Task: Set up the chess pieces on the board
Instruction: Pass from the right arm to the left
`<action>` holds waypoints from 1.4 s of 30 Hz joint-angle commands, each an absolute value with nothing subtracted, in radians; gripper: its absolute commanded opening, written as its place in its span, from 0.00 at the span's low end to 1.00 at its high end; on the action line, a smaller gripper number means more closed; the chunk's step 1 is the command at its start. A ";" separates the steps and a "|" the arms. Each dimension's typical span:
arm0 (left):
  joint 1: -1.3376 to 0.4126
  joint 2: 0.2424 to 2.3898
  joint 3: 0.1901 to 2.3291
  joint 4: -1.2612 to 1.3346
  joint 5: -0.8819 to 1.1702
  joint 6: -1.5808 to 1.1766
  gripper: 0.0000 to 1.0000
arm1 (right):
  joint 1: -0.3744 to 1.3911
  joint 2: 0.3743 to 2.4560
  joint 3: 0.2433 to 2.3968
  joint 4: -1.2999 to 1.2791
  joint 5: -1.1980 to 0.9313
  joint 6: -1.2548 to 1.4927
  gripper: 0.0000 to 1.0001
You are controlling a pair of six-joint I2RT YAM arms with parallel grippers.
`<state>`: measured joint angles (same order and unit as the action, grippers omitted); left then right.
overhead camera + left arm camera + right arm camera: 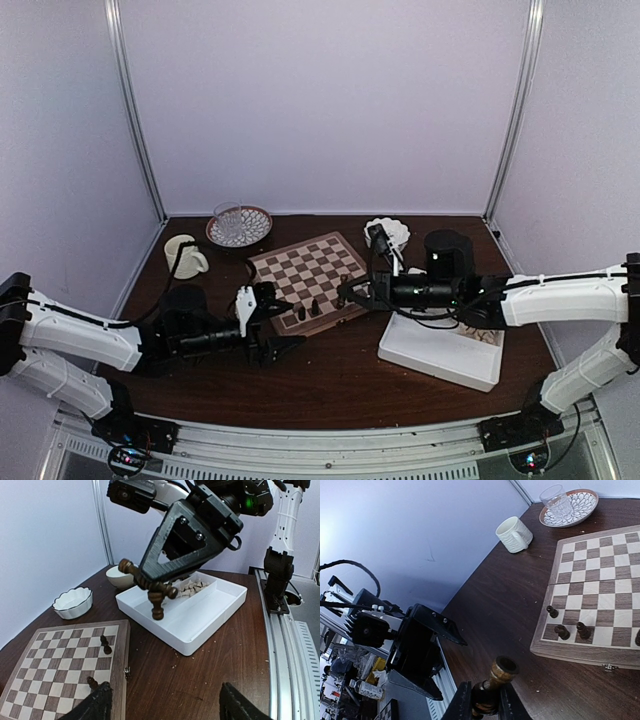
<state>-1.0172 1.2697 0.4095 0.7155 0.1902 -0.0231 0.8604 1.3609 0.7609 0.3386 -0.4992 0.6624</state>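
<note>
The board (310,270) lies mid-table with a few dark chess pieces (308,311) near its front edge. In the right wrist view these dark pieces (562,632) stand by the board's (600,587) near border. My right gripper (485,705) is shut on a dark brown chess piece (497,677), held in the air off the board's corner. In the left wrist view that held piece (157,600) hangs over the white tray (200,625). My left gripper (165,707) is open with nothing in it, well above the table beside the board (60,665). Pale pieces (192,586) lie in the tray.
A cream mug (185,255) and a patterned plate with a glass (238,226) stand behind the board on the left. A white scalloped bowl (388,232) stands at the back right. The two grippers face each other closely.
</note>
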 commanded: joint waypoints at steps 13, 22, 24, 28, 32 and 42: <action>-1.013 1.255 0.367 0.885 0.249 -0.020 0.61 | 1.054 1.488 0.928 0.393 -0.404 0.650 0.11; -1.014 1.272 0.386 0.866 0.288 -0.019 0.47 | 1.075 1.508 0.944 0.389 -0.391 0.640 0.11; -1.013 1.270 0.384 0.866 0.287 -0.019 0.46 | 1.077 1.510 0.945 0.392 -0.393 0.643 0.11; -1.014 1.261 0.368 0.895 0.279 -0.018 0.46 | 1.080 1.510 0.942 0.408 -0.408 0.650 0.11; -1.014 1.270 0.320 1.033 0.296 -0.036 0.47 | 1.090 1.501 0.934 0.443 -0.414 0.658 0.12; -1.013 1.276 0.273 1.198 0.322 -0.078 0.53 | 1.121 1.472 0.936 0.481 -0.392 0.670 0.12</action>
